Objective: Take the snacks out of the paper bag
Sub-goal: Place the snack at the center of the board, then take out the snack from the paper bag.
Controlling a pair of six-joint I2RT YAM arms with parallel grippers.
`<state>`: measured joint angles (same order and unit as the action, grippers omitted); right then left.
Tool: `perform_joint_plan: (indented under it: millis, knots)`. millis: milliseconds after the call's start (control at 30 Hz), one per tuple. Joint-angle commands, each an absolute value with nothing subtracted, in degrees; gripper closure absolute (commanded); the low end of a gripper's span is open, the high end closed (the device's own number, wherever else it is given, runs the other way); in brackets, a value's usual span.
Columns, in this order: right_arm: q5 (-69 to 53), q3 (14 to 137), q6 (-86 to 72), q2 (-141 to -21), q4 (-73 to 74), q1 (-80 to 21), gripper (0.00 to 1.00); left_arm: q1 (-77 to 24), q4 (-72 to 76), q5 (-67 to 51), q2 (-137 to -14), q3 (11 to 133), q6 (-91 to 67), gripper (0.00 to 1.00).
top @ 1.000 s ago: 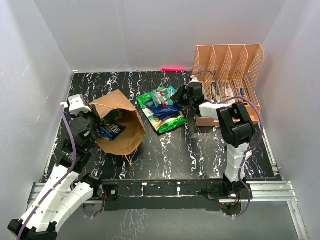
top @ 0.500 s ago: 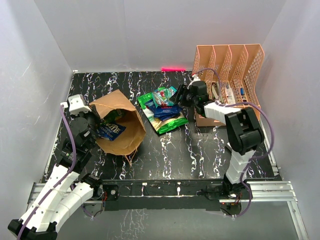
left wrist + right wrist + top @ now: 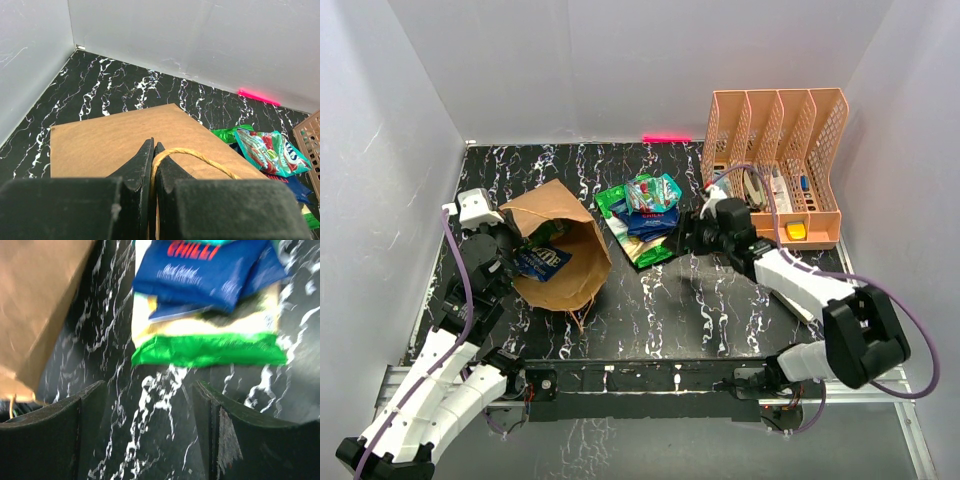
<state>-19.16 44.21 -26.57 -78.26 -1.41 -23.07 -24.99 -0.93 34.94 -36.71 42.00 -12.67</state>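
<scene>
The creased kraft paper bag (image 3: 570, 235) lies on its side on the marbled table (image 3: 710, 315). The left gripper (image 3: 152, 150) pinches its twisted handle (image 3: 196, 156). Glossy snacks (image 3: 646, 215) lie heaped beside the bag, and the right gripper (image 3: 150, 390) is spread wide near them.

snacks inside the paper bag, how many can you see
2: a blue packet at the mouth of the paper bag and a green packet just beyond it. More may be hidden inside.

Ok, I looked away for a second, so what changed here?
The right claw swung from beside the file organiser to the near edge of the snack pile, open and empty. The left claw stayed shut on the handle of the paper bag.
</scene>
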Motion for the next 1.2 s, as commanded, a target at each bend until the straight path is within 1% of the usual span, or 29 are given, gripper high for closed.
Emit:
perform_joint_plan:
  millis: [0, 133, 267, 367, 467, 600, 633, 700, 767, 867, 1000, 1067, 1167]
  knots:
    - [-13.48, 41.51, -24.42, -72.55, -0.71, -31.10, 0.29, -25.14, -0.34, 34.86, -36.39, 43.33, -13.09, 1.00]
    - [-9.81, 43.89, -22.26, -71.58, 0.29, -39.76, 0.29, -25.14, -0.69, 34.29, -36.39, 43.44, -13.27, 1.00]
    - [-7.82, 47.53, -12.97, -71.40, -0.92, -49.65, 0.29, -25.14, -1.37, 33.29, -35.68, 43.65, -13.59, 1.00]
    - [-4.73, 48.60, -1.61, -71.26, -3.22, -57.92, 0.30, -25.22, -2.78, 33.94, -35.12, 44.49, -14.65, 1.00]
    - [-2.60, 50.38, 11.75, -72.50, -3.10, -64.91, 0.29, -25.22, -8.67, 32.79, -34.78, 47.17, -16.27, 1.00]
    - [-4.24, 51.14, 32.68, -74.89, -3.30, -71.84, 0.28, -25.22, -14.15, 29.24, -32.46, 47.89, -19.60, 1.00]
    - [-5.02, 50.69, 38.41, -75.47, -4.47, -72.83, 0.28, -25.20, -14.14, 26.96, -31.45, 47.00, -19.70, 1.00]
    - [-4.54, 50.22, 45.69, -77.17, -8.53, -73.79, 0.21, -25.22, -13.28, 21.40, -28.81, 44.12, -19.37, 1.00]
    - [-3.62, 52.15, 49.31, -80.06, -10.81, -73.75, 0.20, -25.22, -12.19, 17.76, -27.15, 42.05, -18.83, 1.00]
    - [-1.66, 56.92, 54.59, -87.18, -11.33, -73.74, 0.20, -25.25, -11.78, 15.74, -26.41, 41.50, -18.11, 1.00]
    - [1.22, 63.64, 58.68, -95.75, -12.04, -73.74, 0.24, -25.22, -10.07, 14.84, -27.38, 41.20, -16.69, 1.00]
    - [2.23, 65.13, 60.66, -99.16, -13.90, -73.74, 0.30, -25.14, -9.33, 14.20, -28.16, 40.83, -16.33, 1.00]
    - [3.98, 65.39, 62.02, -104.60, -21.00, -72.94, 0.37, -25.18, -9.03, 12.94, -29.19, 41.14, -15.91, 1.00]
